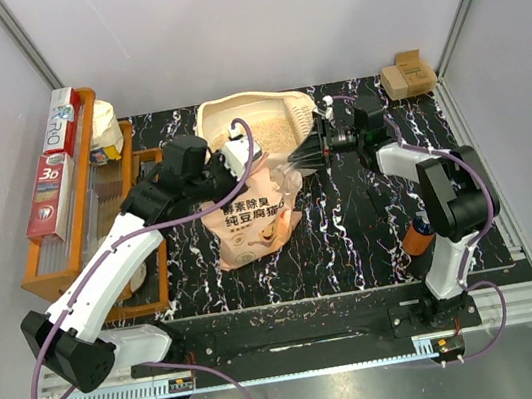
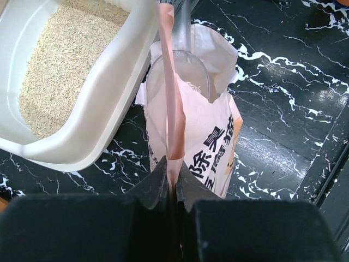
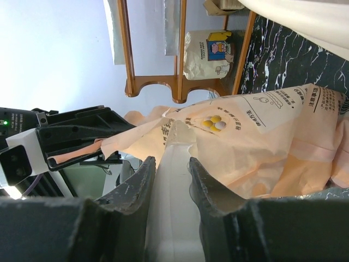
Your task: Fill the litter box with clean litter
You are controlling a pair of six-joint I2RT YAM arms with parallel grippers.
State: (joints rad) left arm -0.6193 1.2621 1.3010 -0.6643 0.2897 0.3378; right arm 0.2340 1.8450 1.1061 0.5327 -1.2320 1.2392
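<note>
My black, white-veined table (image 1: 353,236) carries the litter box (image 1: 217,124) at far middle, the printed bag (image 1: 250,227) standing just in front of it, an orange wooden tray (image 1: 34,282) at left, and a cardboard box (image 1: 406,74) at far right.

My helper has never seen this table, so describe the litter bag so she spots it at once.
On the black marbled table, find the cream litter box at the far middle. The litter bag sits in front of it, a scoop in its mouth. Unlike the white bag on the orange rack, it is peach-pink with black characters.
</note>
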